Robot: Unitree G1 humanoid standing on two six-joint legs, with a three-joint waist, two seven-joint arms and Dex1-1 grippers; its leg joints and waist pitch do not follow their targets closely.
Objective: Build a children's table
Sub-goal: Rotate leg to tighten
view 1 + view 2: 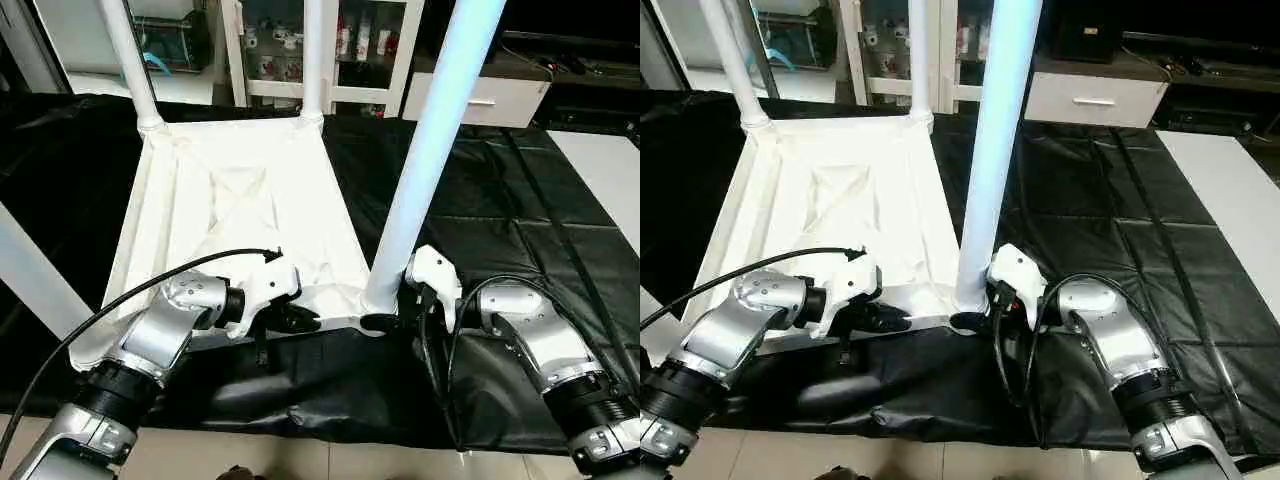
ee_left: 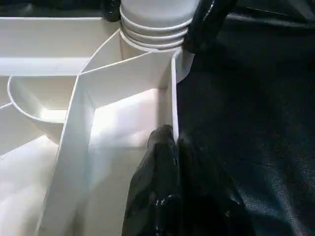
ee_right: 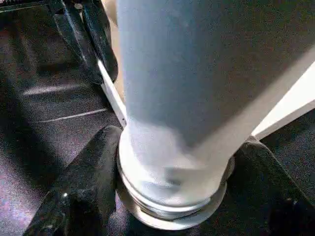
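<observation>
No words to read

No letters, numbers, brand names or signs can be read anywhere; the things on the far shelf (image 1: pixel 300 45) are too small to make out.

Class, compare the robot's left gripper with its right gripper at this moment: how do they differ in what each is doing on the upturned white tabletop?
The left gripper is pinched shut on the tabletop's thin near rim, while the right gripper stands wider, its fingers on either side of the near-right leg's base. The left grips a flat edge; the right brackets a round upright tube at its corner socket. Both have black fingers and work along the tabletop's near edge.
</observation>
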